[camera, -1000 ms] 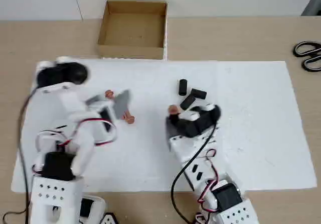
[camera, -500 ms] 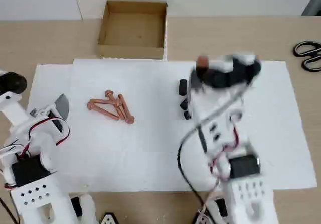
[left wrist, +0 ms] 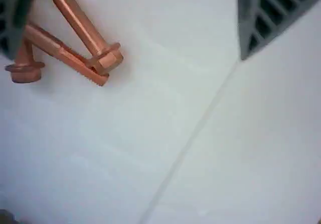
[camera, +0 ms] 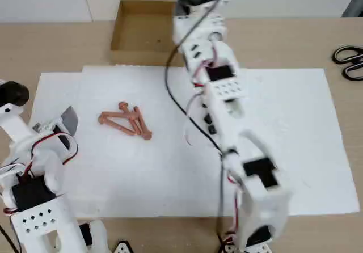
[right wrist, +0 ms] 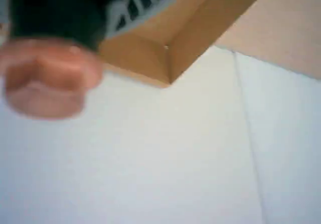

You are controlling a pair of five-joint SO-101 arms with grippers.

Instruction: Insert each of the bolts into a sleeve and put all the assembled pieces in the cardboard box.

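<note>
Bolts lie in a loose heap on the white sheet that covers the counter, crossing one another; nearest of all, the left end effector hangs low over the sheet's left part, near the heap but apart from it, its jaws released and spread wide with nothing between them; its wrist view shows three of the bolts touching, heads and shanks overlapping, beside one dark jaw; farther in, beside the right arm's middle, two small black sleeves lie on the sheet, partly hidden by the arm; the right arm stretches across the sheet to the cardboard box, which stands open-topped on the bare counter at the sheet's far edge; the right end effector is up over the box's right wall, clenched on a copper bolt whose shank runs into a dark shape, too blurred to tell whether it is a sleeve; scissors lie on the counter at the far right, off the sheet.
</note>
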